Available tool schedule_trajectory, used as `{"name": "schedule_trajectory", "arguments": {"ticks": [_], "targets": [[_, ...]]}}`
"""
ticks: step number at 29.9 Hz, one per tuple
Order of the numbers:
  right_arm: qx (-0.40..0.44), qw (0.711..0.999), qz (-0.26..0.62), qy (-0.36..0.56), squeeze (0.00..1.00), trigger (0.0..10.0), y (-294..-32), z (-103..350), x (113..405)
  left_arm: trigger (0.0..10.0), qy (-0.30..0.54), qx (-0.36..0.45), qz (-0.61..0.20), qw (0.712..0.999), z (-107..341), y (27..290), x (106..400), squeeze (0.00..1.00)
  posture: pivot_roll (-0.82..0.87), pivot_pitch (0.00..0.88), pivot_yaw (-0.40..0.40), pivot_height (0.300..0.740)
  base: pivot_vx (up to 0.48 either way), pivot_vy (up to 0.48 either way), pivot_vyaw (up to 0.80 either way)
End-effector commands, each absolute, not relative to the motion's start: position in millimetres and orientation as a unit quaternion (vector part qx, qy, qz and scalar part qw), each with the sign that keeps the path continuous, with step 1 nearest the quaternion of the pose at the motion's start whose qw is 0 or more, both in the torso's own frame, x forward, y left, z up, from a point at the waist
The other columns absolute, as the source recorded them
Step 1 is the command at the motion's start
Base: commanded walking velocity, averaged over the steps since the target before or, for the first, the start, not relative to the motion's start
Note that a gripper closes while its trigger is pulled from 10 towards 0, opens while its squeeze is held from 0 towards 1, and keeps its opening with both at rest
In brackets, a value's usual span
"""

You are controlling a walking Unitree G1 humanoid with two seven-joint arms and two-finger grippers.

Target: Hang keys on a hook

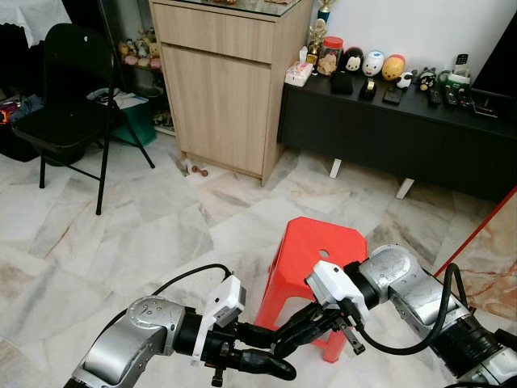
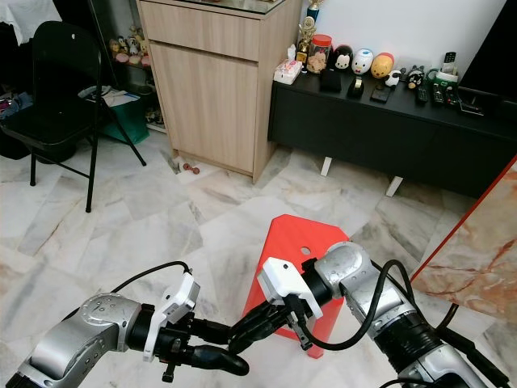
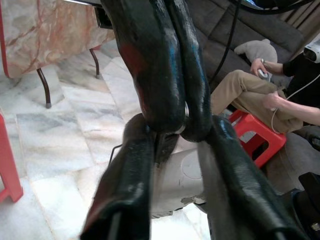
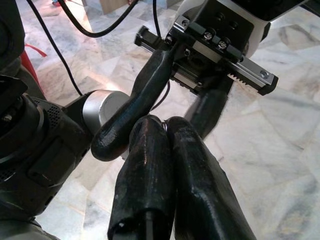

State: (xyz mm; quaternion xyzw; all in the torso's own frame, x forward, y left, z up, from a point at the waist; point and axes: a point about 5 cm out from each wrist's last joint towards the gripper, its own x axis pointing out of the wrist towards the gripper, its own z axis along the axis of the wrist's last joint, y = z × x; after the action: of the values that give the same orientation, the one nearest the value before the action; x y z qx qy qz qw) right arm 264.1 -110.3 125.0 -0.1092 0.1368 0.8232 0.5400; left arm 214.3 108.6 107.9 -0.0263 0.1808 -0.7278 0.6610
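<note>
Left end effector [image 1: 262, 349] spread | right end effector [image 1: 279, 338] closed between its fingers

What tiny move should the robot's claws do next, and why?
Probably close the left claw gently. Its fingers stand open around the tip of the right claw, which is shut with a small metal glint pinched between its fingers, perhaps the key ring, so this looks like a handover.

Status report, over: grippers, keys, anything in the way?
Left gripper open, right gripper shut, tips between left's fingers. Keys unconfirmed; metal glint in right's pinch. Red stool close ahead.
</note>
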Motion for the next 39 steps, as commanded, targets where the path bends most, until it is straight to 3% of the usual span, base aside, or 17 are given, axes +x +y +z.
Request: {"name": "schedule_trajectory", "arguments": {"ticks": [1, 13, 17, 25, 27, 28, 29, 39], "targets": [[-0.120, 0.546, 0.819, 0.125, 0.00, 10.0, -112, 132, 269, 1.6, 0.178, -0.017, -0.734, 0.655, 110, 103, 214, 0.00, 0.06, 0.042, -0.098, 0.740, 0.000, 0.000, 0.00], [-0.121, 0.553, 0.815, 0.121, 0.00, 10.0, -113, 134, 272, 1.2, 0.180, -0.019, -0.733, 0.656, 109, 103, 213, 0.00, 0.06, 0.044, -0.098, 0.740, 0.000, 0.000, 0.00], [-0.122, 0.559, 0.811, 0.120, 0.00, 10.0, -113, 134, 274, 0.0, 0.181, -0.017, -0.733, 0.655, 109, 104, 213, 0.00, 0.06, 0.045, -0.099, 0.740, 0.000, 0.000, 0.00], [-0.119, 0.567, 0.807, 0.119, 0.00, 10.0, -113, 135, 276, 0.0, 0.184, -0.016, -0.730, 0.658, 108, 106, 213, 0.00, 0.06, 0.046, -0.100, 0.740, 0.000, 0.000, 0.00], [-0.118, 0.570, 0.804, 0.119, 0.27, 10.0, -113, 135, 277, 0.0, 0.183, -0.016, -0.730, 0.659, 108, 107, 213, 0.00, 0.06, 0.046, -0.100, 0.740, 0.000, 0.000, 0.00], [-0.119, 0.575, 0.801, 0.119, 0.86, 10.0, -113, 135, 279, 0.0, 0.183, -0.016, -0.730, 0.659, 108, 107, 213, 0.00, 0.06, 0.046, -0.100, 0.740, 0.000, 0.000, 0.00], [-0.119, 0.577, 0.799, 0.120, 1.00, 10.0, -113, 134, 279, 0.0, 0.183, -0.016, -0.729, 0.659, 108, 107, 213, 0.00, 0.06, 0.047, -0.099, 0.740, 0.000, 0.000, 0.00], [-0.111, 0.586, 0.794, 0.116, 1.00, 10.0, -115, 137, 282, 0.0, 0.184, -0.013, -0.726, 0.663, 109, 109, 214, 0.00, 0.06, 0.049, -0.098, 0.740, 0.000, 0.000, 0.00]]}}
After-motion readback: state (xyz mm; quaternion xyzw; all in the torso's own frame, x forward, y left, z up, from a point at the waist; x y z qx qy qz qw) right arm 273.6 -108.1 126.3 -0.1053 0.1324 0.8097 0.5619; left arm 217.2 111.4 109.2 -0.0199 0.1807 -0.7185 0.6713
